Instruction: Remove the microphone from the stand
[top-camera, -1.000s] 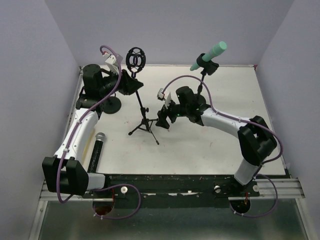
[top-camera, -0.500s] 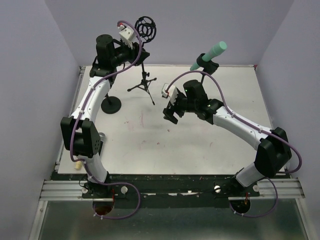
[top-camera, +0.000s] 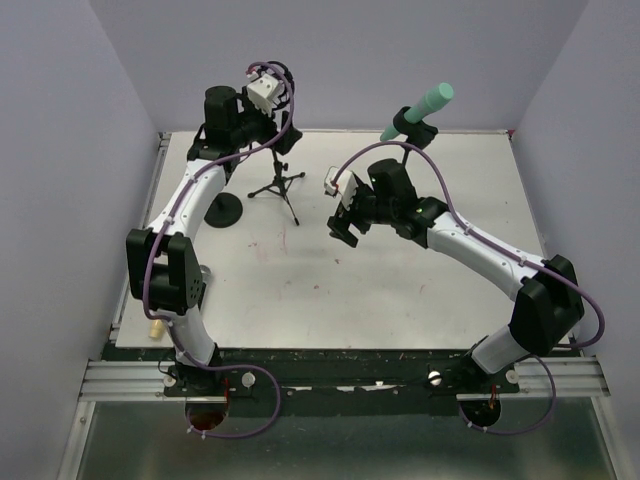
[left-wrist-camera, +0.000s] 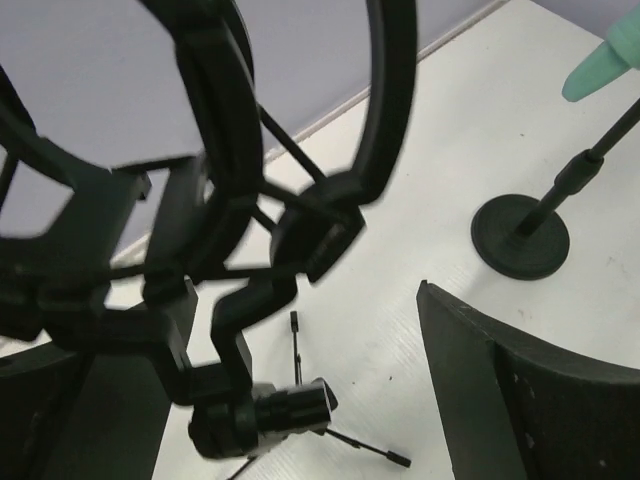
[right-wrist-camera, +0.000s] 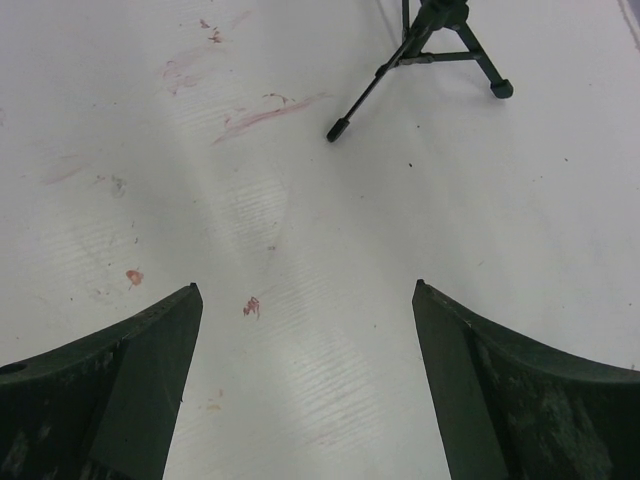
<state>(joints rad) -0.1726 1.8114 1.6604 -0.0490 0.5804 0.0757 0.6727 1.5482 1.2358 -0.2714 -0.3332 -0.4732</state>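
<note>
The teal-green microphone (top-camera: 428, 103) sits tilted in the clip of a thin black pole stand (top-camera: 405, 150) at the back right of the white table (top-camera: 400, 290), touched by neither of the 2 arms. The left gripper (left-wrist-camera: 305, 300) holds its jaws spread on either side of the black ring-shaped shock mount (left-wrist-camera: 392, 100) atop the small black tripod (top-camera: 281, 168). The right gripper (right-wrist-camera: 306, 288) hangs over the table with its jaws spread, nothing between them.

Glossy white tubular links and bulky black joint housings are seen on the left arm (top-camera: 190, 205) and the right arm (top-camera: 470, 250); above the silver mounting rail (top-camera: 340, 380), a thin purple cable (top-camera: 147, 275) is looped along each; small white camera blocks (top-camera: 262, 90) are mounted farthest from the rail; matte black curved fingers (right-wrist-camera: 100, 400) are scuffed.
</note>
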